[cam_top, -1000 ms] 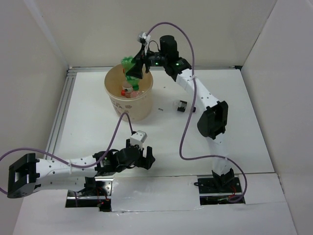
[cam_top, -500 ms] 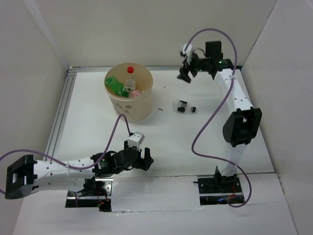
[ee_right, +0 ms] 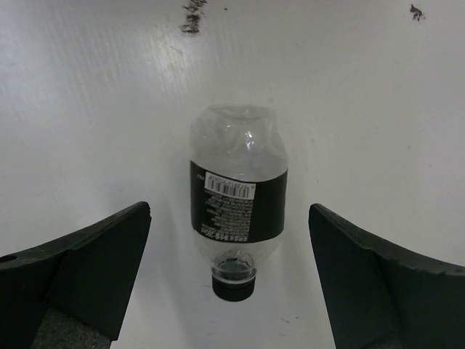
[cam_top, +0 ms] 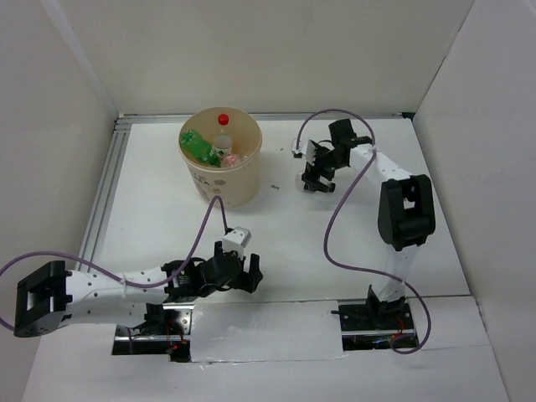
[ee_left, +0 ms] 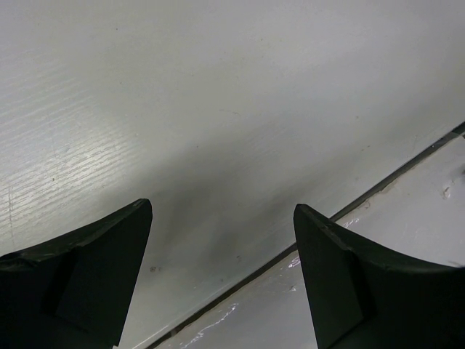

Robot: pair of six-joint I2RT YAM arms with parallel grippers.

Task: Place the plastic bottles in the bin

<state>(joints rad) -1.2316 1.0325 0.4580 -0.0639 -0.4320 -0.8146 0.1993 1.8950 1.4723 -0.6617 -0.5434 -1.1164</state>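
right gripper spread wide above the dark-labelled bottle, lying on its side on the table right of the bin; looks empty, light, crushable and prone to roll, so pinch gently across the label; left gripper also spread, holding nothing

Top external: fixed high behind the arm bases, looking down and forward. It is a wide view of the whole counter, with the bin a little left of centre.

Left wrist: very near the counter, facing past the left end effector onto bare surface and a seam.

Right wrist: faces down past the right end effector, close on the dark-labelled bottle.

The top view covers both wrist patches.
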